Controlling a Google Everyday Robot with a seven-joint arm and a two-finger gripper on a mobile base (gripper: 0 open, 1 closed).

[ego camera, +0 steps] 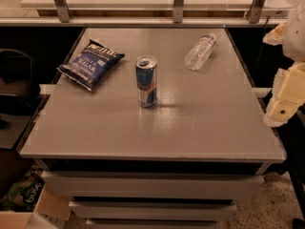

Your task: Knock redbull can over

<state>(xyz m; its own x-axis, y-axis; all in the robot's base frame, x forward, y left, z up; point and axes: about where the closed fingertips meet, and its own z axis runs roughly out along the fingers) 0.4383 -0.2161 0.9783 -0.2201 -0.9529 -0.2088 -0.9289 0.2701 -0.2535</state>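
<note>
The redbull can (146, 81) stands upright near the middle of the grey table top (190, 128). It is slim, blue and silver, with a red logo and a silver top. My gripper (285, 98) is a cream-coloured part at the right edge of the view, beside the table's right edge. It is well to the right of the can and touches nothing on the table.
A dark blue chip bag (90, 63) lies at the back left of the table. A clear plastic water bottle (199, 51) lies on its side at the back right. A counter with metal posts (178, 3) runs behind. A cardboard box (28, 209) sits on the floor at the lower left.
</note>
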